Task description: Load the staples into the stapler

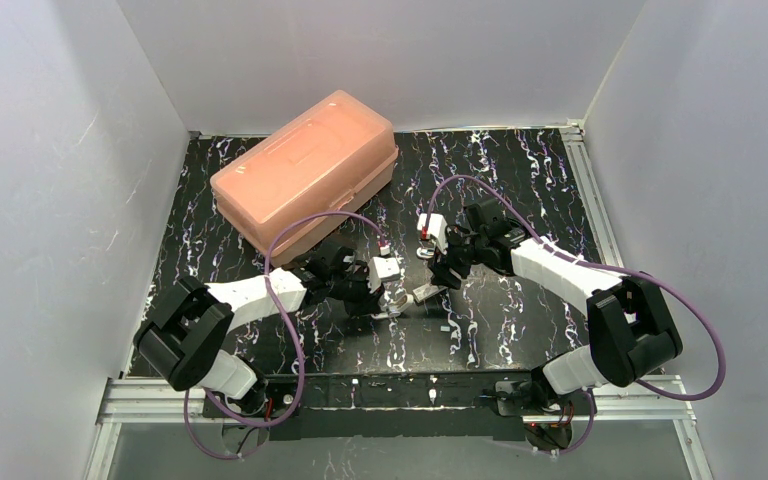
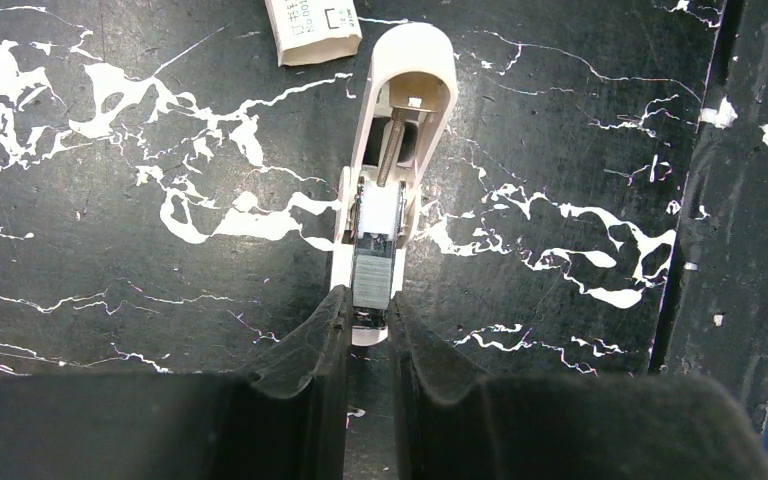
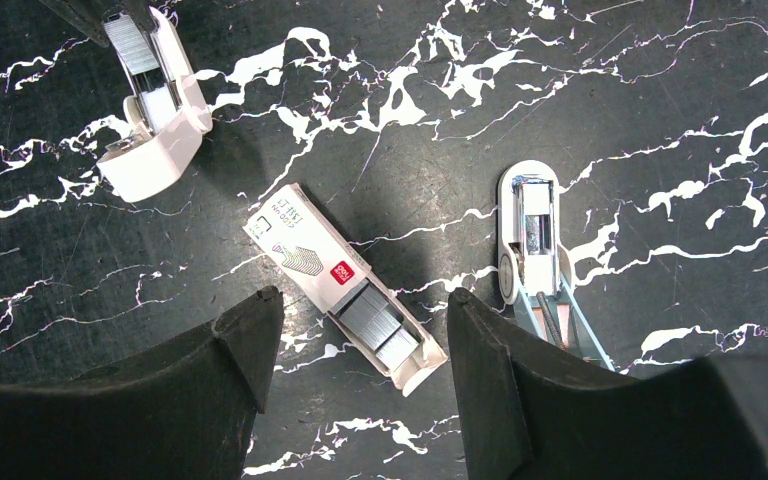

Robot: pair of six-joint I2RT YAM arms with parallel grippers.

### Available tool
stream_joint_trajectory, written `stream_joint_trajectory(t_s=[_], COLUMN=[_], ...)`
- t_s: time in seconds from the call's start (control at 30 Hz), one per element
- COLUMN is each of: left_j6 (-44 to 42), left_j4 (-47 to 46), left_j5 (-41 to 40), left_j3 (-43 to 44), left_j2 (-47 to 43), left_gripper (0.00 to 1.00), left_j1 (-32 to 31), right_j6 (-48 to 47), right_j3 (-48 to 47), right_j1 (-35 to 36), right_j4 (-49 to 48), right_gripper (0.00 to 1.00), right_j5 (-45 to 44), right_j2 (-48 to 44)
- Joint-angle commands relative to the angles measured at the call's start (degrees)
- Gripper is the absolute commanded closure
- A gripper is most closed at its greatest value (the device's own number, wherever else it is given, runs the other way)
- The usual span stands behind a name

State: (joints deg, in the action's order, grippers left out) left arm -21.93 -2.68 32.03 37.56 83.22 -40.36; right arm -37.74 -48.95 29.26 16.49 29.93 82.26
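While your left gripper (image 2: pixel 368 302) sits at the bottom of its own view, its jaws are pinched on the near end of the stapler (image 2: pixel 388 190). The stapler lies open on the black table (image 2: pixel 110 330) in the middle of that view, with its top flipped back toward the top edge. A grey row of staples (image 2: pixel 374 272) lies in its metal slot, so the loading step looks almost done. You should check that the row is pushed all the way in; from here it is hard to tell. After that, the top most likely needs to swing down and click shut, gently, while the left jaws hold the base steady. Your right gripper (image 3: pixel 362 300) has its jaws wide apart and holds nothing. In its view the open staple box (image 3: pixel 345 290) lies low in the middle, between its fingers, and a teal and white thing (image 3: pixel 532 240) lies to the right. Far back, at the upper left of the top view, sits a big pink box (image 1: pixel 305 180).
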Motion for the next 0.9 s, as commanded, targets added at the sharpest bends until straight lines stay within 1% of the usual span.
stream_joint_trajectory(t_s=[0.0,0.4,0.73,0.87], left_j6=[-0.9,-1.6,-2.5,-2.9], left_j4=[1.4,1.2,1.7,1.9], left_j5=[0.7,0.8,0.8,0.7], left_j3=[1.6,1.7,1.7,1.7], left_j2=[0.8,2.1,2.0,1.5], left_gripper=[1.0,1.0,0.87,0.8], left_j1=[-0.2,-0.2,-0.2,-0.2], right_j6=[-0.7,-0.7,-0.8,-0.7], right_j3=[0.1,0.1,0.1,0.1], right_j1=[-0.3,-0.3,-0.4,-0.3], right_j4=[-0.7,-0.7,-0.6,-0.6], right_gripper=[0.32,0.32,0.32,0.32], right_j5=[0.2,0.1,0.1,0.1], right_j2=[0.3,0.4,0.5,0.4])
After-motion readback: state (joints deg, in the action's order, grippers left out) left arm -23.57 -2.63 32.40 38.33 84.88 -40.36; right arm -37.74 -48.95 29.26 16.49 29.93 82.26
